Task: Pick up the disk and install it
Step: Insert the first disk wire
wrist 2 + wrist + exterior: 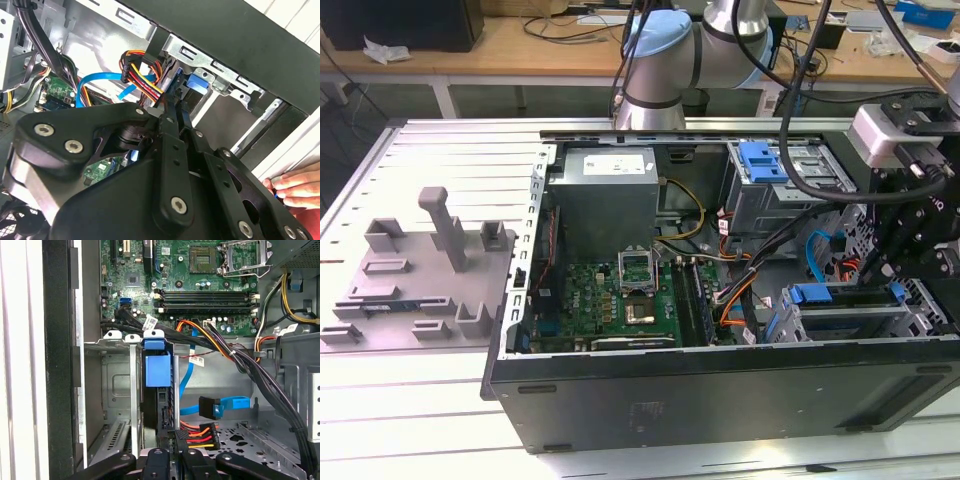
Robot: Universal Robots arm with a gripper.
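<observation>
The disk (810, 296) stands on edge in the drive bay at the open case's corner on the exterior view's right. Its blue bracket (157, 370) sits between the bay's grey metal walls. My black gripper (898, 270) hangs right above that bay. In the second wrist view its fingers (169, 125) lie pressed together, and the tips of the gripper (175, 107) point at the blue bracket (196, 82). In the first wrist view the gripper (172, 452) is at the disk's near end. Whether the tips touch the disk is hidden.
A red, orange and yellow power plug (197, 435) and a blue data cable (220, 405) hang beside the bay. The motherboard (620, 300), the grey power supply (610, 185) and an upper cage with a blue latch (765, 160) fill the case. A person's hand (295, 187) rests at the table edge.
</observation>
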